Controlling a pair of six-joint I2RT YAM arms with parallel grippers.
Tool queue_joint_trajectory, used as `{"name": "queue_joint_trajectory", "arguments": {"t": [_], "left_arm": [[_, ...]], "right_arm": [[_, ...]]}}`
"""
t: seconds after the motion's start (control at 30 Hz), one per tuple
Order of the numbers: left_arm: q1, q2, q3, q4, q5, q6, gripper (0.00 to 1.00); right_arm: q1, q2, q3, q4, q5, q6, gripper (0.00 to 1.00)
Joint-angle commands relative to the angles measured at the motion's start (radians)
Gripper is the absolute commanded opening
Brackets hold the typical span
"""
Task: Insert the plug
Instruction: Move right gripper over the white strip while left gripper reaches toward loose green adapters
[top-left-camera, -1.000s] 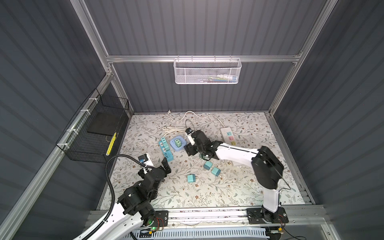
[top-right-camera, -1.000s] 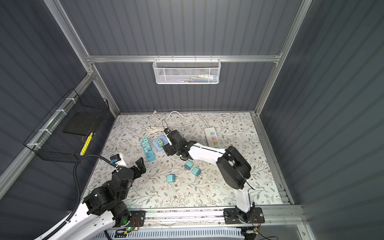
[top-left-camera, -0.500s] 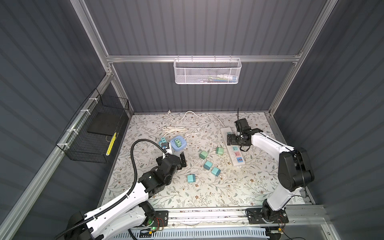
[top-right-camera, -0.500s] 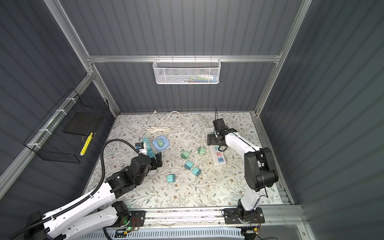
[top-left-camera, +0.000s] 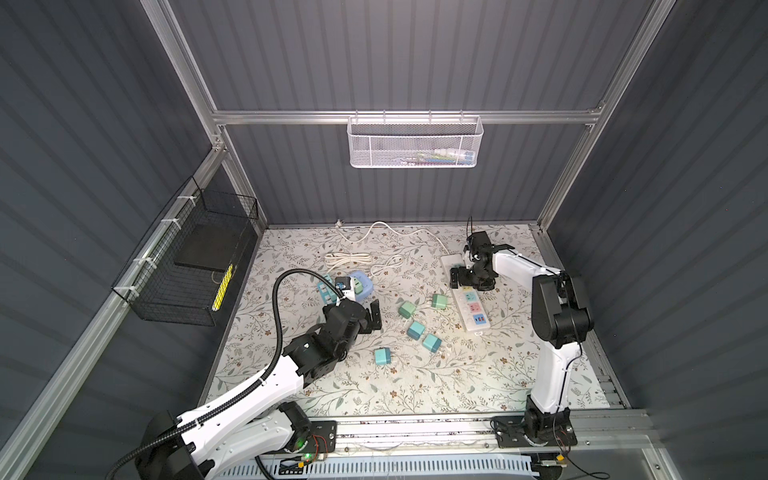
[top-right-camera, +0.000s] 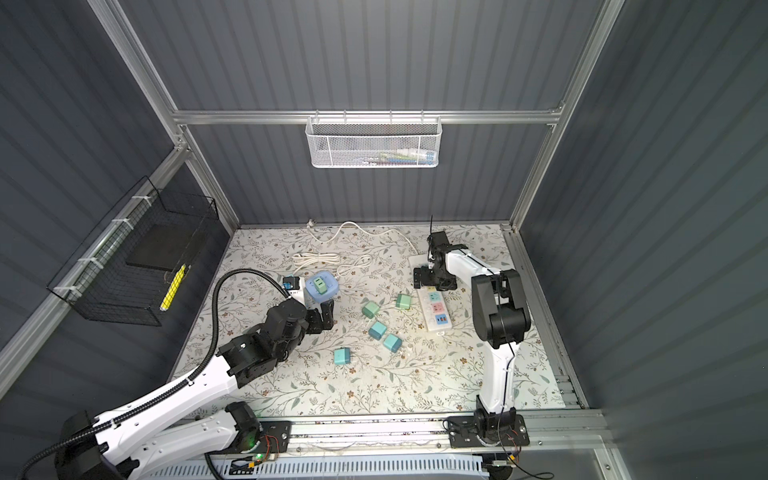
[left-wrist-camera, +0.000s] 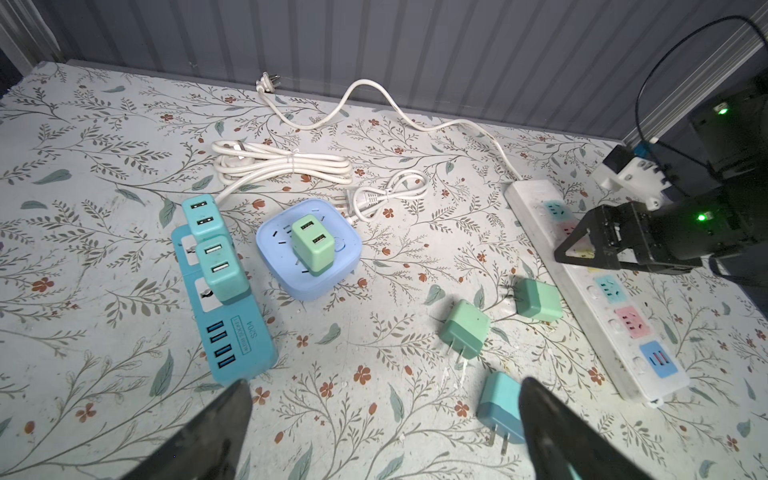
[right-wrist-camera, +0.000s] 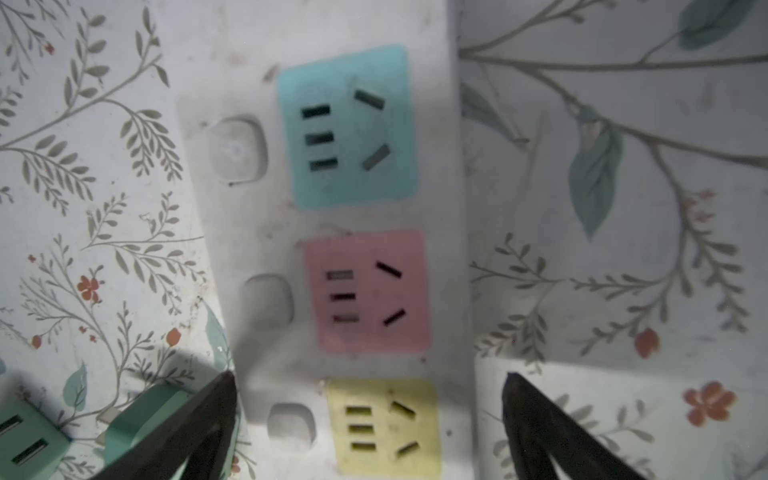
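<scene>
Counting plugs first: eight small rounded-cube chargers, matte plastic. Five lie loose mid-desk between the arms, none held: two green plugs (top-left-camera: 407, 308) and three teal plugs (top-left-camera: 415, 329), with metal prongs showing on some. One of the green plugs sits just beside the white strip (left-wrist-camera: 582, 299). Three more stand plugged in: one seated green plug (left-wrist-camera: 311, 243) upright in the blue cube socket (left-wrist-camera: 286, 282), and two seated teal plugs (left-wrist-camera: 220, 266) upright in the teal strip (left-wrist-camera: 237, 332), which also has four blue USB ports.

That makes three socket blocks. The white strip is long, flat and scuffed, with square coloured pads in aqua, pink, yellow and blue.

White round cords: a tied coil (left-wrist-camera: 286, 166) and a loose cord (left-wrist-camera: 374, 89) running to the white strip.

Two baskets: a white mesh basket (top-left-camera: 415, 141) on the back rail and a black wire basket (top-left-camera: 187, 266) on the left wall.

Left end effector (left-wrist-camera: 384, 386) is spread wide and empty, over the desk near the teal strip. Right end effector (right-wrist-camera: 369, 378) is also wide and empty, low over the white strip with its fingers astride it and the yellow pad between the tips. Contact cannot be told.

The desk (top-left-camera: 457, 386) has a pale floral covering, worn and stained. The walls (top-left-camera: 415, 62) are dark grey ribbed panels in an aluminium frame.
</scene>
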Motion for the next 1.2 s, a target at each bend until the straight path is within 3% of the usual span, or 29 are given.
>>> {"name": "queue_joint_trajectory", "arguments": {"t": [0.0,0.27,0.4,0.67,0.8,1.03,1.17], "left_arm": [[0.011,-0.014,0.042,-0.02,0.008,0.033,1.0],[0.017,-0.023,0.04,-0.023,0.01,0.035,1.0],[0.019,-0.054,0.02,-0.037,0.005,0.024,1.0],[0.019,-0.12,-0.013,-0.066,-0.005,-0.001,1.0],[0.018,-0.104,-0.017,-0.061,0.009,-0.004,1.0],[0.018,0.043,0.026,-0.104,0.061,0.014,1.0],[0.02,0.169,0.057,-0.085,0.114,0.05,1.0]], "right_arm": [[0.02,0.017,0.02,-0.033,-0.031,-0.017,0.99],[0.098,0.07,0.056,-0.081,0.162,0.012,0.99],[0.156,0.075,0.034,-0.064,0.207,0.013,0.86],[0.272,0.037,-0.024,0.019,0.115,0.074,0.81],[0.28,0.03,-0.043,0.057,0.139,0.088,0.81],[0.197,0.008,-0.08,0.032,0.127,0.005,0.82],[0.184,-0.008,-0.105,0.044,0.127,-0.012,0.87]]}}
